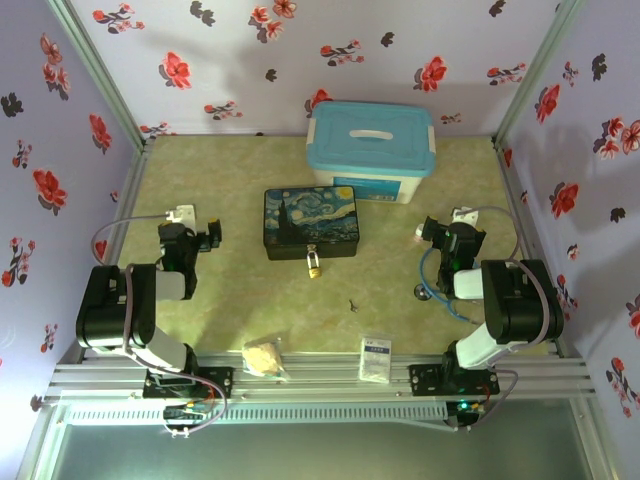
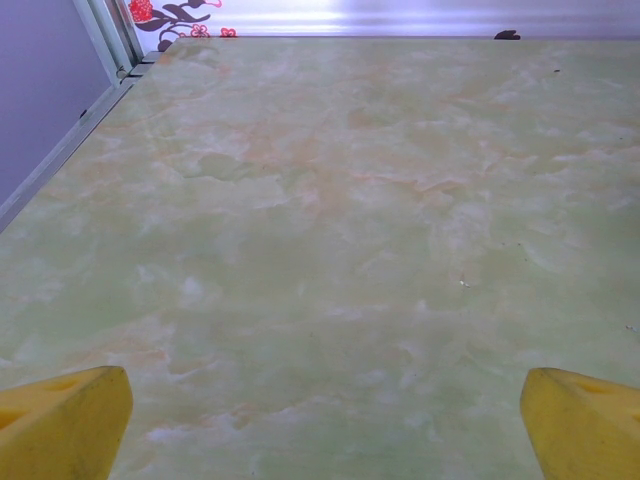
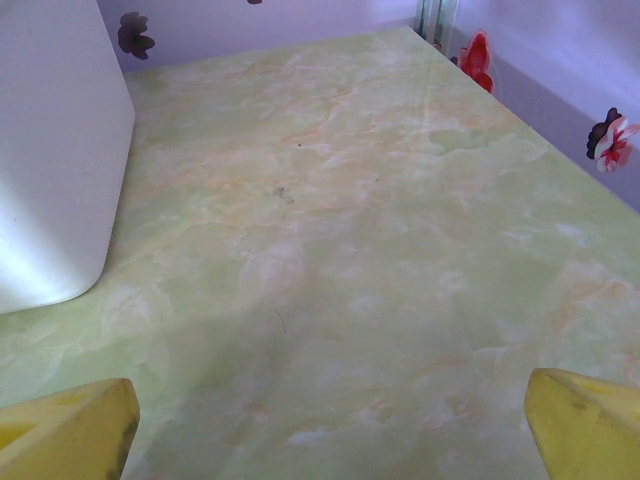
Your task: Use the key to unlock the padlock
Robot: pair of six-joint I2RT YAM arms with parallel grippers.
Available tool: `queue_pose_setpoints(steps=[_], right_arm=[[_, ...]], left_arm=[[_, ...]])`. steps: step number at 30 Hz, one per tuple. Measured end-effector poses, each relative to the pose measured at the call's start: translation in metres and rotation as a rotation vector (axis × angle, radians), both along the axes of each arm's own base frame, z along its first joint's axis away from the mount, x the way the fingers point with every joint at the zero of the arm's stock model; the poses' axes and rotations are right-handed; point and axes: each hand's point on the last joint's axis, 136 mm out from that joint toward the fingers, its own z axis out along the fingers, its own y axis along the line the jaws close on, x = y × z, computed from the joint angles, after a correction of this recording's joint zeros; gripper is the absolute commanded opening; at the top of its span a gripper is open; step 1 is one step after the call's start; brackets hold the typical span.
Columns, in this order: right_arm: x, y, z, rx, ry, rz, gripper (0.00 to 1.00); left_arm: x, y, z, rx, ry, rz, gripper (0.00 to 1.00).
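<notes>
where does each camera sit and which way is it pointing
Top external: above and behind the bases, looking down on the table; the left arm and right arm show, with the padlock and key mid-table.
Left wrist: on the left arm, facing low across bare tabletop toward the far left corner; the open left end effector shows as yellow fingertips in the bottom corners.
Right wrist: on the right arm, facing the far right corner; the open right end effector frames the bottom.
Shared: top external and right wrist both see the white bin.

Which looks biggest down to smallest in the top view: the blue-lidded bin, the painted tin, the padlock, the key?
1. blue-lidded bin
2. painted tin
3. padlock
4. key
</notes>
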Motion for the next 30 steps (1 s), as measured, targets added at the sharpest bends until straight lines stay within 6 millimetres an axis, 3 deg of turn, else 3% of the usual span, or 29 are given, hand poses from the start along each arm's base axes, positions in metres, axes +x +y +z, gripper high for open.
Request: queue_pose_setpoints(steps=[6,10,14,19,21,26,30], right_arm=[[-0.003,0.0,0.007,-0.001,0.018,0.0,0.99],[0.002,0.001,0.039,0.0,-0.02,0.002,0.99],[-0.006,0.007,0.078,0.043,-0.087,0.025,0.99],[-0.012,0.029,0.106,0.234,-0.1,0.095,0.99],[-0.011,0.043,0.108,0.304,-0.067,0.151,0.99],[-0.024,0.082,0.097,0.444,0.076,0.264,0.96],[-0.046,0.129,0.088,0.461,0.198,0.381,0.94]], left_arm=[[-0.009,0.002,0.01,0.002,-0.028,0.009,1.0],[-0.014,0.003,0.039,0.005,-0.087,0.02,1.0],[-0.022,0.006,0.07,-0.061,-0.114,0.057,1.0],[-0.032,0.0,0.118,-0.229,-0.216,0.061,1.0],[-0.041,-0.003,0.12,-0.302,-0.239,0.061,1.0],[-0.061,-0.023,0.104,-0.491,-0.149,0.012,1.0],[-0.069,-0.068,0.089,-0.591,0.031,-0.101,1.0]])
